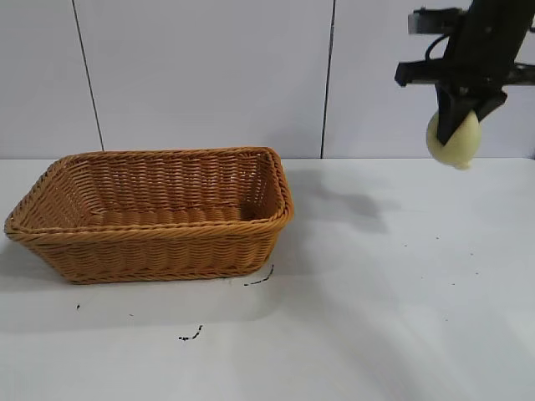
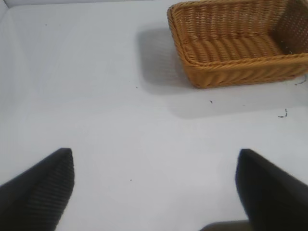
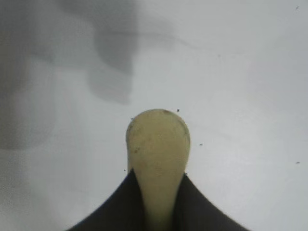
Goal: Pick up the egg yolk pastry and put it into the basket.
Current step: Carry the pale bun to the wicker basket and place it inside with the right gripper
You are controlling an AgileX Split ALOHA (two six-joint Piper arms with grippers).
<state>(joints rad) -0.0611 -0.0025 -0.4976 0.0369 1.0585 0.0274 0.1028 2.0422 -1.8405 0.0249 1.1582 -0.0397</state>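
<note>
The egg yolk pastry (image 1: 466, 139), a pale yellow rounded bun, hangs high above the right side of the table. My right gripper (image 1: 453, 125) is shut on it. In the right wrist view the pastry (image 3: 158, 139) is squeezed narrow between the two dark fingers of the right gripper (image 3: 158, 173), with bare table far below. The orange-brown wicker basket (image 1: 150, 255) stands on the table at the left, well apart from the pastry, and nothing shows inside it. My left gripper (image 2: 155, 151) is open over bare table, with the basket (image 2: 240, 72) farther off.
The white table (image 1: 393, 317) carries a few small dark marks (image 1: 191, 336) in front of the basket. A white panelled wall closes the back. The right arm's shadow falls on the table beside the basket.
</note>
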